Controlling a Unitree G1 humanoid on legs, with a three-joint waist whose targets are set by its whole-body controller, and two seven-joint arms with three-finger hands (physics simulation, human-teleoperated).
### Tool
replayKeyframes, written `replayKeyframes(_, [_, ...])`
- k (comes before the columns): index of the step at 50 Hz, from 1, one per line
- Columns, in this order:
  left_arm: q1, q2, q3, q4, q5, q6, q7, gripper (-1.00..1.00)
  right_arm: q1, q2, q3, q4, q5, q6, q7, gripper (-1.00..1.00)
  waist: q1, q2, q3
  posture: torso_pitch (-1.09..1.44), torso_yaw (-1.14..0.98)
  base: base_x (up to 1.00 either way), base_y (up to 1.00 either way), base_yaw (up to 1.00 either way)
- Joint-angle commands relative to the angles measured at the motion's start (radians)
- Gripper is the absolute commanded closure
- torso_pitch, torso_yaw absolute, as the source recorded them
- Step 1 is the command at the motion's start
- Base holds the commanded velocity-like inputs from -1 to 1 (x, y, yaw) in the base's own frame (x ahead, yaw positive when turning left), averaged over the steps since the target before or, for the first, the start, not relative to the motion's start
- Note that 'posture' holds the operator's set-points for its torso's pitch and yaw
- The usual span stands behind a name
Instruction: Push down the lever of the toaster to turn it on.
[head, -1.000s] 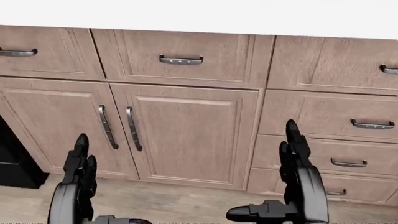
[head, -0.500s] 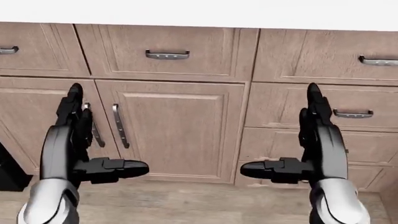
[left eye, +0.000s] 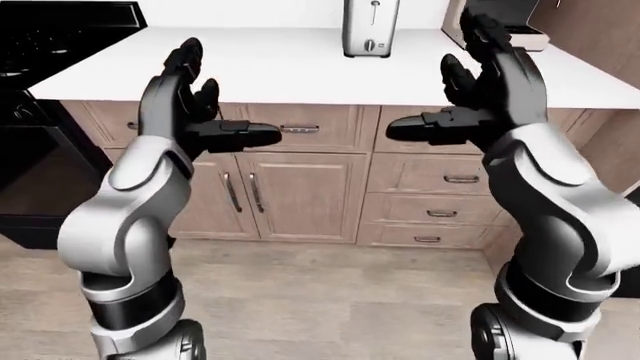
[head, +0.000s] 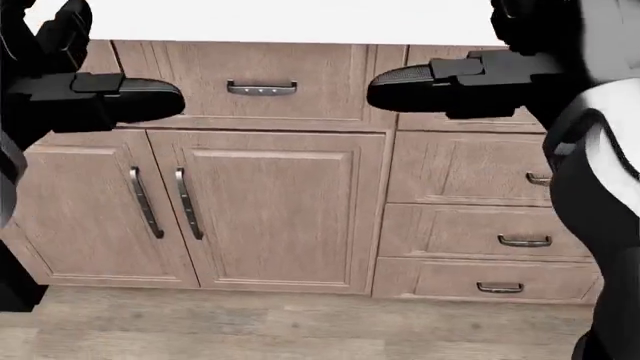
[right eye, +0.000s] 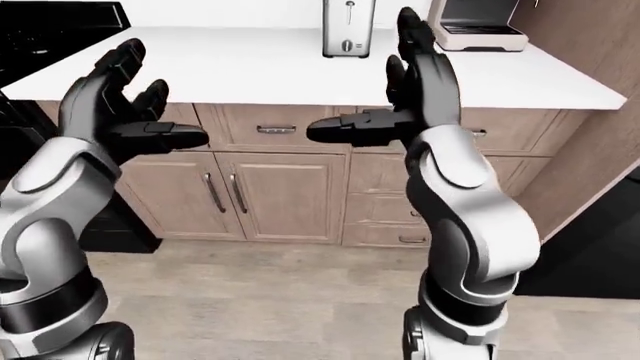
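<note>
Toaster (left eye: 370, 28) stands upright at top centre of the left-eye view on the white counter (left eye: 280, 71), lever (left eye: 373, 10) facing the camera. Left robot hand (left eye: 190, 105) and right robot hand (left eye: 480, 90) both raised, fingers spread, holding nothing, well apart from the toaster.

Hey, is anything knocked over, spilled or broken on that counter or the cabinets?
Nothing stands out. The toaster stands upright at the top of the white counter, a second appliance sits squarely to its right, and the cabinet doors and drawers are all shut. Both hands hover open, holding nothing.
</note>
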Motion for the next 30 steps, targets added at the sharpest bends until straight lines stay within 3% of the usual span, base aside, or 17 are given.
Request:
replayKeyframes(1, [-0.043,0.027,0.029,-0.032,-0.042,0.01,0.031,-1.0,-0.046,-0.025,-0.05,-0.037,0.036,0.015,-0.026,-1.0,-0.001,0.001,-0.025,0.0,0.0,0.0,0.0,0.0])
replayKeyframes(6, [-0.058,0.054,0.043,-0.051,-0.121,0.028,0.085,-1.0,-0.058,-0.046,-0.058,-0.044,0.093,0.026,-0.068,-1.0,-0.002,0.001,-0.015,0.0,0.0,0.0,0.0,0.0])
replayKeyframes(7, [-0.057,0.056,0.043,-0.052,-0.13,0.026,0.092,-1.0,-0.056,-0.049,-0.058,-0.044,0.101,0.023,-0.072,-1.0,-0.004,0.007,-0.04,0.0,0.0,0.06,0.0,0.0])
replayKeyframes(10, [-0.059,0.063,0.035,-0.048,-0.15,0.019,0.111,-1.0,-0.056,-0.058,-0.058,-0.042,0.125,0.022,-0.087,-1.0,-0.004,0.01,-0.028,0.0,0.0,0.1,0.0,0.0])
replayKeyframes(17, [-0.058,0.076,0.028,-0.044,-0.183,0.009,0.134,-1.0,-0.054,-0.073,-0.049,-0.034,0.158,0.01,-0.111,-1.0,-0.006,0.002,-0.026,0.0,0.0,0.1,0.0,0.0])
replayKeyframes(20, [-0.058,0.078,0.025,-0.046,-0.191,0.009,0.142,-1.0,-0.052,-0.076,-0.046,-0.032,0.165,0.006,-0.115,-1.0,-0.005,0.02,-0.025,0.0,0.0,0.1,0.0,0.0])
replayKeyframes(23, [-0.06,0.081,0.027,-0.052,-0.203,0.016,0.152,-1.0,-0.05,-0.079,-0.045,-0.029,0.171,0.001,-0.118,-1.0,-0.01,0.076,-0.017,0.0,0.0,0.1,0.0,0.0])
replayKeyframes(24, [-0.059,0.081,0.025,-0.051,-0.204,0.014,0.154,-1.0,-0.048,-0.08,-0.045,-0.027,0.172,-0.002,-0.118,-1.0,-0.013,0.051,-0.019,0.0,0.0,0.09,0.0,0.0])
replayKeyframes(26, [-0.056,0.084,0.022,-0.042,-0.203,0.002,0.15,-1.0,-0.047,-0.082,-0.043,-0.025,0.173,-0.005,-0.12,-1.0,-0.012,0.066,-0.019,0.0,0.0,0.1,0.0,0.0])
replayKeyframes(30, [-0.055,0.086,0.022,-0.039,-0.206,-0.002,0.154,-1.0,-0.045,-0.083,-0.038,-0.028,0.176,-0.001,-0.123,-1.0,-0.007,0.039,-0.024,0.0,0.0,0.1,0.0,0.0])
